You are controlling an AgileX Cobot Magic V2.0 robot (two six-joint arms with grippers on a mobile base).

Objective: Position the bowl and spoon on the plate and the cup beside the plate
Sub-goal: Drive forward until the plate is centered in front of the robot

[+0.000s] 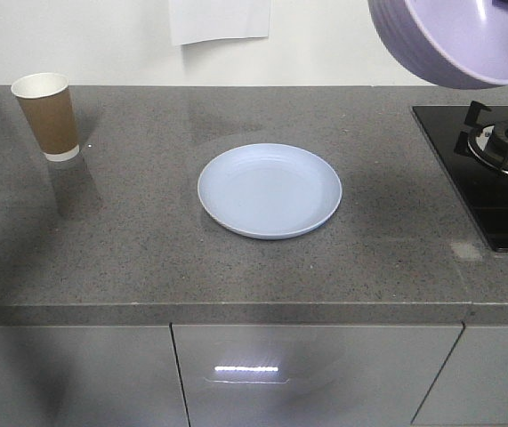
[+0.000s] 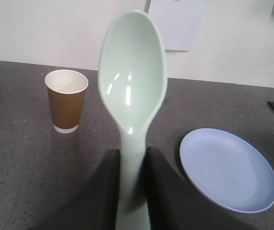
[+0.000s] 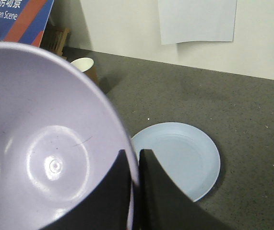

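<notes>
Nearest the front camera, the bowl (image 1: 454, 40) is held aloft at upper right, with the plate (image 1: 270, 190) flat below and to its left and the cup (image 1: 47, 116) well apart at far left. At the left wrist, the spoon (image 2: 133, 86) is clamped by its handle in the left gripper (image 2: 132, 154), scoop pointing ahead, the plate off to the right. At the right wrist, the bowl's rim is pinched by the right gripper (image 3: 133, 154), the plate lying ahead and slightly right.
</notes>
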